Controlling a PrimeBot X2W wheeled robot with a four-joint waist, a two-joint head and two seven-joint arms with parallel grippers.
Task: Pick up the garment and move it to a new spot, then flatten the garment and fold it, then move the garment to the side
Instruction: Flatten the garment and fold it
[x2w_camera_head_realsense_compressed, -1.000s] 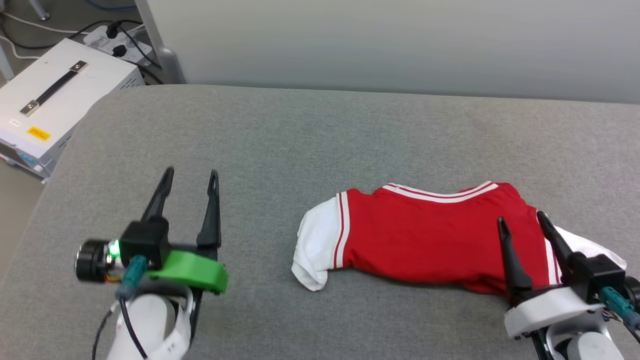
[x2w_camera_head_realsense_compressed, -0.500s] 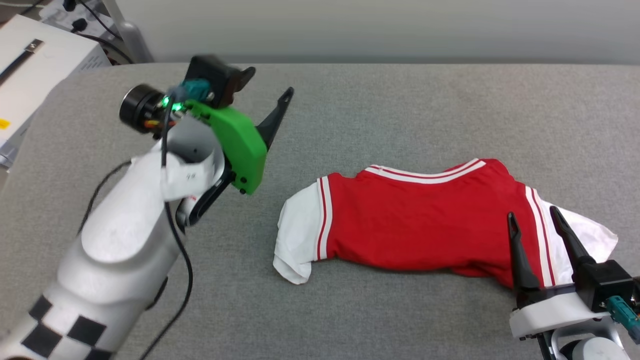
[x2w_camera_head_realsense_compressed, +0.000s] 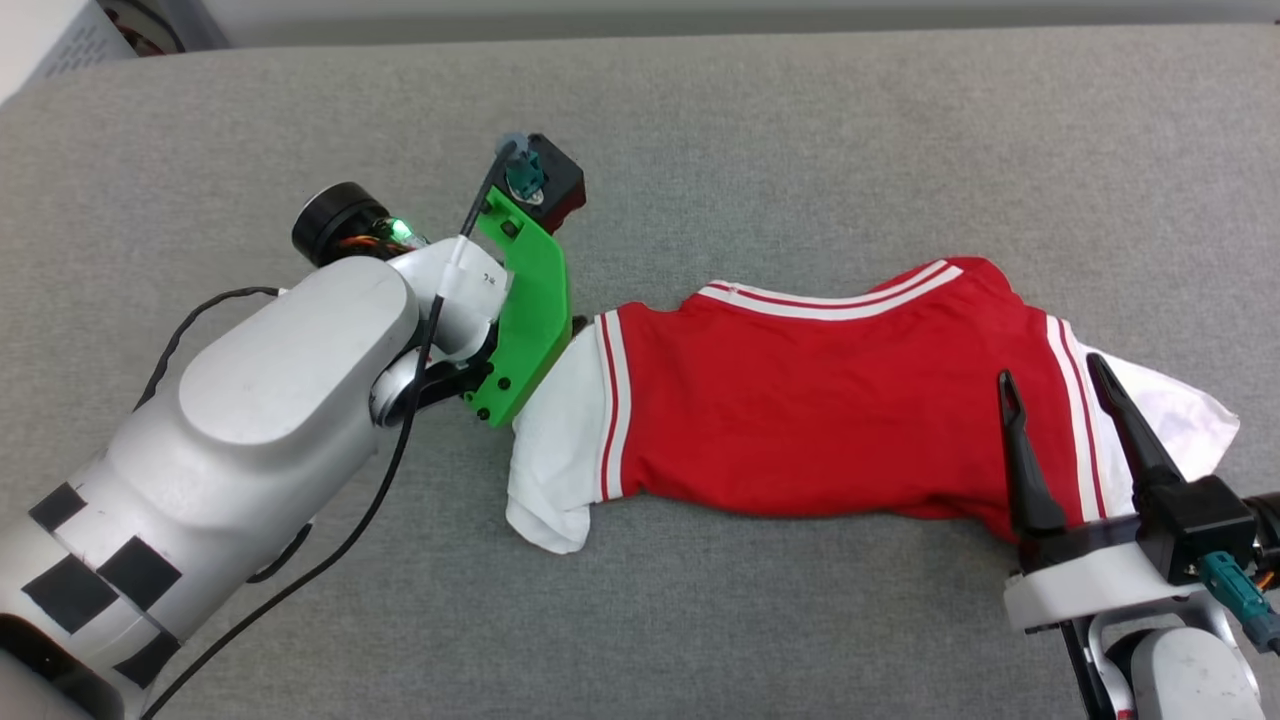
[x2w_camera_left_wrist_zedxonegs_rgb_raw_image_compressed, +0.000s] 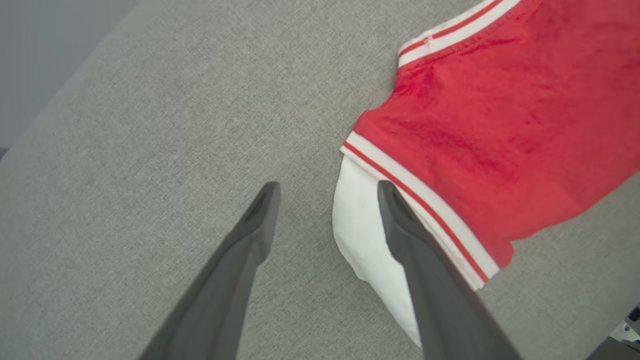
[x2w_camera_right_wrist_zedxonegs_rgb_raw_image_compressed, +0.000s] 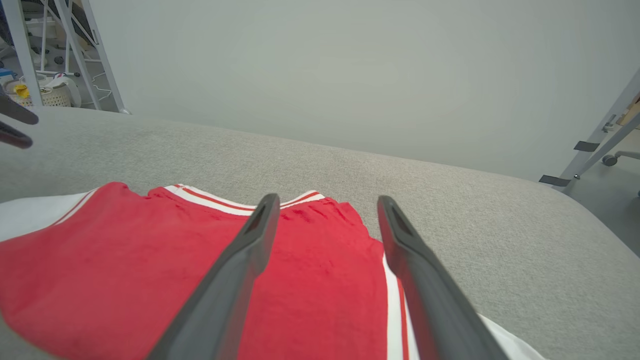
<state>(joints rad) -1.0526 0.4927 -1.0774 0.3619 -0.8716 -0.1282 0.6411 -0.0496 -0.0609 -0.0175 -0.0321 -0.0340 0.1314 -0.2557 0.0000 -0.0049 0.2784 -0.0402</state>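
my left gripper (x2w_camera_left_wrist_zedxonegs_rgb_raw_image_compressed: 328, 185) has its jaws spread wide and nothing between them. in the left wrist view one finger sits over bare grey cloth and the other lies across the white left sleeve (x2w_camera_left_wrist_zedxonegs_rgb_raw_image_compressed: 355, 225), right by its red-and-white striped seam; i cannot tell whether that finger touches the fabric. in the head view the green bracket (x2w_camera_head_realsense_compressed: 525, 310) on that wrist covers the fingers and hangs at the sleeve's far edge, with the pale forearm (x2w_camera_head_realsense_compressed: 290, 370) and its black cable (x2w_camera_head_realsense_compressed: 400, 440) running back to the lower left.

my right gripper (x2w_camera_head_realsense_compressed: 1048, 368) is also fully spread and holds nothing. its fingers point over the garment's right end, one over red cloth and one by the striped seam of the white right sleeve (x2w_camera_head_realsense_compressed: 1175, 415).

the garment (x2w_camera_head_realsense_compressed: 800, 400) lies lengthwise across the grey padded surface (x2w_camera_head_realsense_compressed: 750, 130), between the two grippers, red body in the middle, a white sleeve at each end, and a striped band (x2w_camera_head_realsense_compressed: 830, 292) along its far edge. its near edge is uneven and slightly rumpled.
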